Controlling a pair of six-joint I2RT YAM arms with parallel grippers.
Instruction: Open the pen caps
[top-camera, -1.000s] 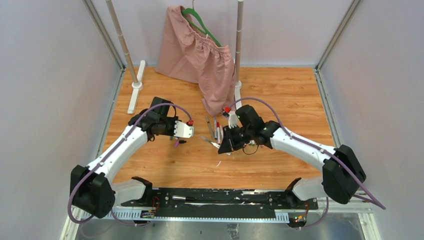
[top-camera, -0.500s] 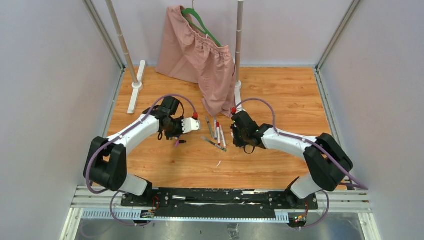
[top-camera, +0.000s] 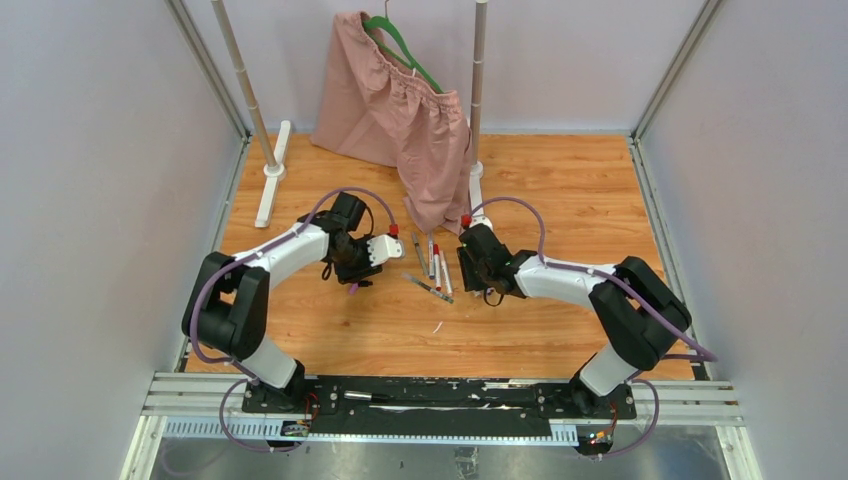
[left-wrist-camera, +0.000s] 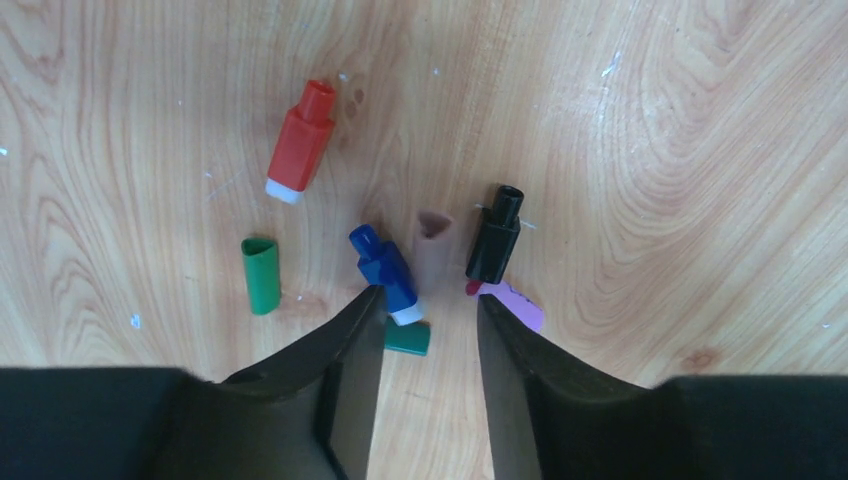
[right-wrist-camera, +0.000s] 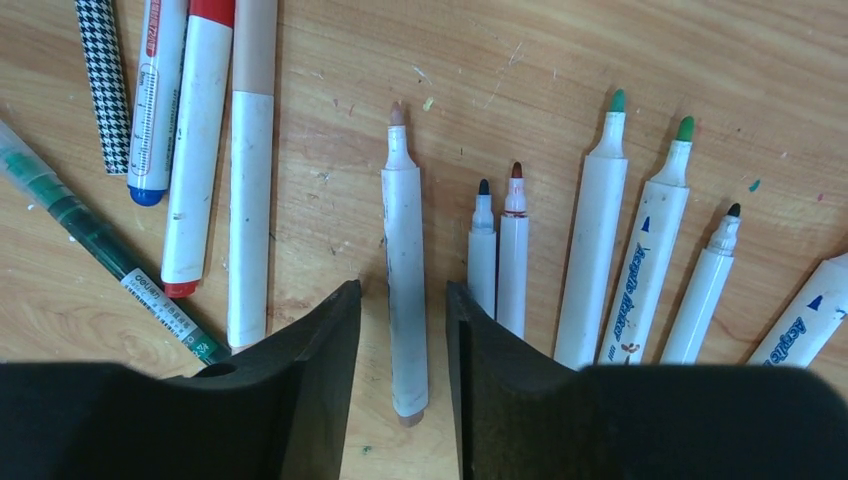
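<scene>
Pen caps (left-wrist-camera: 433, 240), short plastic cylinders, lie loose on the light wooden tabletop (left-wrist-camera: 680, 140) under my left gripper (left-wrist-camera: 428, 300). A red cap (left-wrist-camera: 301, 140) is farthest out, a green cap (left-wrist-camera: 261, 274) sits off to one side, and a blue cap (left-wrist-camera: 385, 272), a tan one and a black cap (left-wrist-camera: 494, 234) cluster just off the fingertips, with a purple cap (left-wrist-camera: 512, 303) just beside the black. I see the left jaws standing apart with nothing pinched between them, and my right gripper (right-wrist-camera: 402, 290) also has its jaws apart, straddling a bare white pen barrel (right-wrist-camera: 403, 220) without squeezing it, near other uncapped barrels.
</scene>
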